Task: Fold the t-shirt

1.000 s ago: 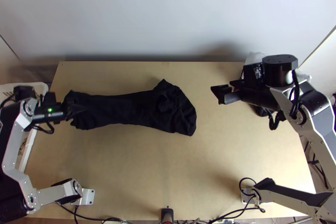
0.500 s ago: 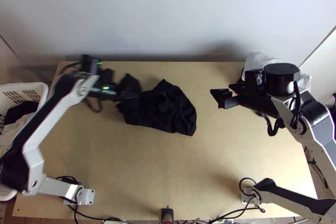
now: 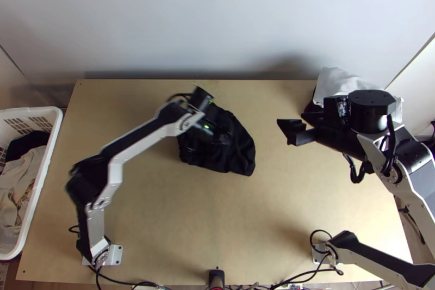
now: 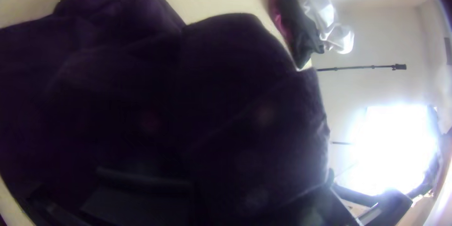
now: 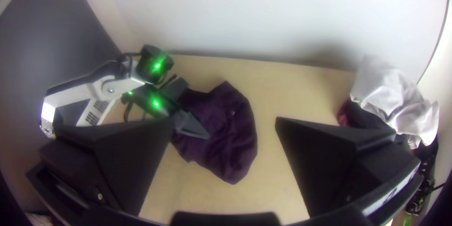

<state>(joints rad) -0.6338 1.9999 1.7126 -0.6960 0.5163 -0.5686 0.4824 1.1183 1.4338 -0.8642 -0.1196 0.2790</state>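
1. Right wrist view: See the t-shirt [image 5: 228,134] bunched on the desk [image 5: 292,80]. Make out left fingers [image 5: 190,126] closed over its left-arm side; note right fingers [image 5: 329,155] wide apart, holding nothing, to its right-arm side. Could drag the fold open on lifting away, should a loose edge snag on a fingertip. Spot a white strip [image 5: 388,194] with dark marks, nearer the right arm than the t-shirt; leave its print unread.
2. Top view: Find the t-shirt crumpled, uneven in outline, partly under the left arm [image 3: 144,136]. Could end up lopsided, from creases and tucked cloth never flattened. Could also knock the arms together, if bringing the right one over the t-shirt too soon. Can read nothing on the basket [image 3: 53,140], off to the t-shirt's left-arm side.
3. Left wrist view: Get dark cloth close to the lens. Could misjudge hem or sleeve, with edges lost among dark folds. Cannot tell here whether any cloth clings to the left fingers. Can read no label on the t-shirt, nor on the pale cloth [image 4: 325,14] beyond it.
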